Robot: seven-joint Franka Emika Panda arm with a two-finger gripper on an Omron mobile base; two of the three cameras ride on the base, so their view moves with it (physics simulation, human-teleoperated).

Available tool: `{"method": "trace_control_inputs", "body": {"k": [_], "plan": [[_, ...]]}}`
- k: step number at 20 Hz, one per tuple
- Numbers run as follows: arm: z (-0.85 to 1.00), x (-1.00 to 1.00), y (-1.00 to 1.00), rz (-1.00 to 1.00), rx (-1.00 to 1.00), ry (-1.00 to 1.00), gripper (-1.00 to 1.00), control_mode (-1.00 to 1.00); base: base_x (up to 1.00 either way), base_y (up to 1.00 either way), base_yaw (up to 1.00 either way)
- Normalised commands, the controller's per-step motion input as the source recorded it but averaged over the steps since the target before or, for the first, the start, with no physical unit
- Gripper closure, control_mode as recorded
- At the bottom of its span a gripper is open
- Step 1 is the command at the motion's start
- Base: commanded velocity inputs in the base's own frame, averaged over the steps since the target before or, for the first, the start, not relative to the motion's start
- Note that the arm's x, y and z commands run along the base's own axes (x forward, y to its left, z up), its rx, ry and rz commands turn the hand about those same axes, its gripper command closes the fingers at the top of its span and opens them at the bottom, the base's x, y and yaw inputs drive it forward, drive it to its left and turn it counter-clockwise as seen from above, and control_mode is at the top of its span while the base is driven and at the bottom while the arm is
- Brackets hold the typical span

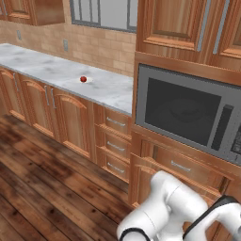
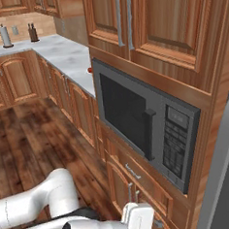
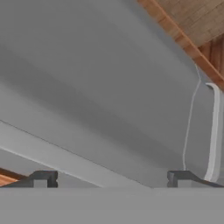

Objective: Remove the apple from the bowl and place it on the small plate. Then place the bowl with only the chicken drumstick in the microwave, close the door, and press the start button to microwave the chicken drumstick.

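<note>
The apple (image 1: 83, 79) is a tiny red ball on the marble counter (image 1: 56, 70), left of the microwave; a sliver of it peeks past the cabinet edge (image 2: 89, 69). I cannot make out the small plate under it. The microwave (image 1: 188, 113) (image 2: 147, 128) sits built into the wooden cabinets with its door (image 1: 181, 110) shut and its window dark. Its control strip (image 2: 174, 143) is at the right. The bowl and the chicken drumstick are out of view. My gripper (image 3: 113, 179) is open, with nothing between its fingertips (image 3: 43, 179), and faces a smooth grey panel.
A tall grey appliance (image 2: 227, 166) with a long pale handle (image 3: 214, 131) stands right of the microwave. Drawers (image 1: 115, 141) lie below the counter and the microwave. A paper towel roll (image 2: 5, 36) and a knife block (image 2: 33, 33) stand on the far counter. Open wooden floor (image 1: 42, 188) lies to the left.
</note>
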Motion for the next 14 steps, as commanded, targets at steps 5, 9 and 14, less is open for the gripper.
{"method": "trace_control_inputs", "body": {"k": [5,9,14], "plan": [[0.37,1.0,0.15,0.13,0.0,0.28,-1.0,-1.0,0.0,0.0,0.0],[0.19,1.0,0.12,0.16,0.0,0.35,-1.0,-1.0,0.0,0.0,0.0],[0.05,1.0,0.13,0.17,0.0,0.35,-1.0,-1.0,0.0,0.0,0.0]]}}
